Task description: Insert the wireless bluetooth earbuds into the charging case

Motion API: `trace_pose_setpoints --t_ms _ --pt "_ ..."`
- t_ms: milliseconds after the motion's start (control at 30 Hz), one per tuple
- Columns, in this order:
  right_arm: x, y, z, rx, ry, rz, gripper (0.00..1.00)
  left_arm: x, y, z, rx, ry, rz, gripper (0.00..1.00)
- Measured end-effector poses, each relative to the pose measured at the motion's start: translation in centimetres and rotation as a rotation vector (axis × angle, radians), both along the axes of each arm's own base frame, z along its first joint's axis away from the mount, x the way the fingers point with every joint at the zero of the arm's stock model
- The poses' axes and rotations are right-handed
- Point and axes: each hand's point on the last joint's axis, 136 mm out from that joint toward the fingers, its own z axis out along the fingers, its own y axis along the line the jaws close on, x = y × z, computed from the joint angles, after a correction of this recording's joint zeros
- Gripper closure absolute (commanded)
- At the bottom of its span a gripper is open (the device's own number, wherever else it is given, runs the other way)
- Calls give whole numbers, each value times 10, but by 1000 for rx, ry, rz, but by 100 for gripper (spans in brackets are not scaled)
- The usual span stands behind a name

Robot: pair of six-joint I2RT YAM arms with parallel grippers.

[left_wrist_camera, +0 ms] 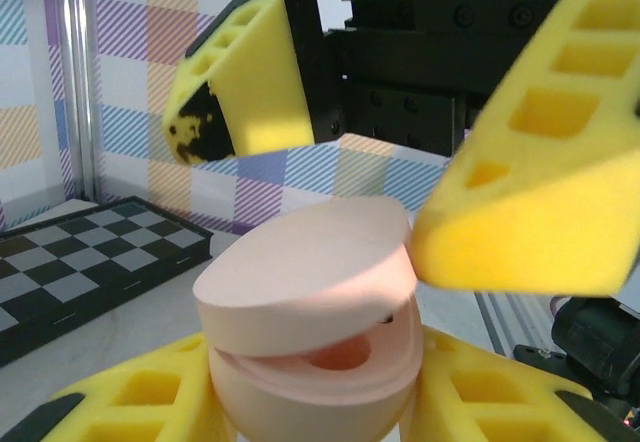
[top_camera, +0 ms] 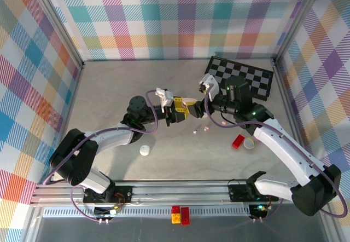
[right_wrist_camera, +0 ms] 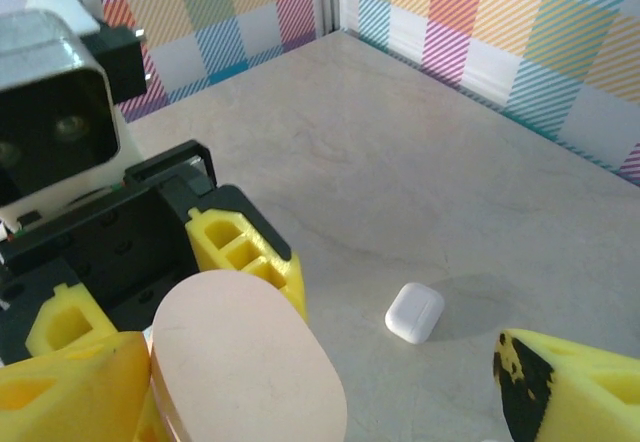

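The left pincer [top_camera: 182, 108] is closed partway on a pink charging case [left_wrist_camera: 300, 292]; its yellow foam fingers [left_wrist_camera: 440, 362] press the rounded lower half from both sides and hold it up off the bench [top_camera: 120, 83]. The case sits upright in the grip with its oval lid slightly ajar; a thin gap shows a darker pink hollow inside, and what lies in that hollow cannot be told.

The right pincer [left_wrist_camera: 385, 162] faces it from the opposite side, jaws spread wide and gripping nothing. In the left wrist view one of its yellow fingers hangs above and to the left of the lid; the other sits right at the lid's rim on the right, and whether it touches cannot be told.

Seen from overhead, the two pincers meet near the middle of the bench. Just on the near side of them, two tiny pale earbuds [top_camera: 195, 132] lie loose on the bench, close together and apart from the pink case. A small white case [top_camera: 145, 150] lies closed further to the left and nearer the arm bases; a red block [top_camera: 238, 141] lies to the right, beside the right arm. A black and white checkerboard [top_camera: 240, 78] lies flat at the far right; red and yellow toy bricks [top_camera: 180, 214] sit by the rail at the near edge.
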Motion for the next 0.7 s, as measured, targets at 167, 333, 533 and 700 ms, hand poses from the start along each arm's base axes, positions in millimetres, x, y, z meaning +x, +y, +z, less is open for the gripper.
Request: trace_pose_setpoints --t_ms 167,333,533,700 --pt "12 -2 13 38 -6 -62 14 -2 0 -2 9 -6 -9 60" --pt "18 0 23 58 -2 -80 13 -3 1 0 7 -19 -13 60" --pt "10 -2 33 90 17 -76 13 -1 2 0 6 -20 -6 61" --pt "4 -21 49 169 54 -153 16 1 4 5 -8 -35 0 60"
